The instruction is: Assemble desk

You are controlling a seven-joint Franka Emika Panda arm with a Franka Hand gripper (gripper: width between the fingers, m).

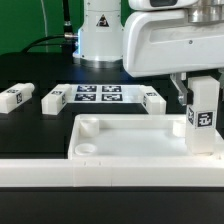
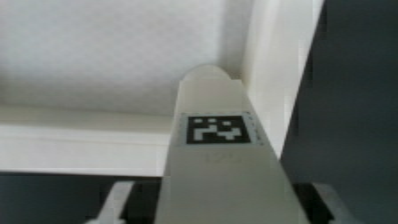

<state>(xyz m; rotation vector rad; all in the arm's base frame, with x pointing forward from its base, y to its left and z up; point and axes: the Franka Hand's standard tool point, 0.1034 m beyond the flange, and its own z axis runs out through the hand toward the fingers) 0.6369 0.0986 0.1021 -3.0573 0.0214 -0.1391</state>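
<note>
The middle of the tabletop [image 1: 130,135] is bare and open from above, but the upright leg [image 1: 203,125] held by the end effector [image 1: 203,92] blocks its corner on the exterior view's right, and the long low wall [image 1: 60,172] stands along its near side.

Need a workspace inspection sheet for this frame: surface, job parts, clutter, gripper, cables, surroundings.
Surface: black table, nothing spilled on it.
Job's things: white tabletop lies flat with its sockets up. One leg stands upright at its end on the exterior view's right; whether it is seated cannot be told. Three loose legs lie behind.
Clutter: marker board among the loose legs; low white wall along the front.
Grippers: gripper shut on the leg, near its top.
Cables: what looks like a dark cable at the back.
Surroundings: robot base, green backdrop.
</note>
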